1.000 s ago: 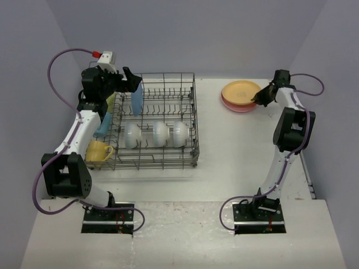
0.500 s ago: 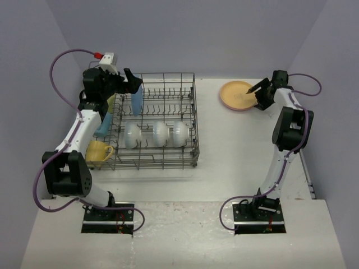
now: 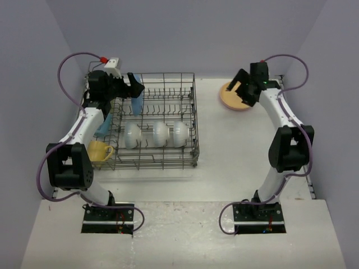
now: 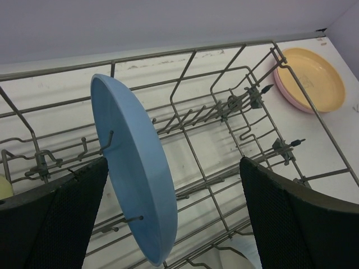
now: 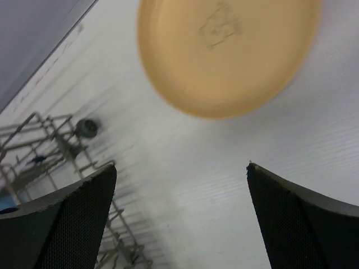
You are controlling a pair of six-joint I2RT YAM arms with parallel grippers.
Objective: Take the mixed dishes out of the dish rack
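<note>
My right gripper has just let go. A second ago its fingers were pinched on the rim of the orange-yellow plate; now they stand spread wide with nothing between them, and I have lifted off and swung back toward the dish rack. The plate lies flat on the pink plate, well off the rack's far right corner. My right wrist view is smeared, so I can only say it looks settled and level.

That makes two plates out. My left gripper has not changed: it is fully open and empty, one finger on each side of the blue plate, which stands on edge between the tines at the rack's far left end. I judge that plate is the next to come out, once I close on its rim.

The three white bowls are still in a row across the rack's middle. The yellow mug sits at the rack's near left corner. Most of the unloading is still ahead.
</note>
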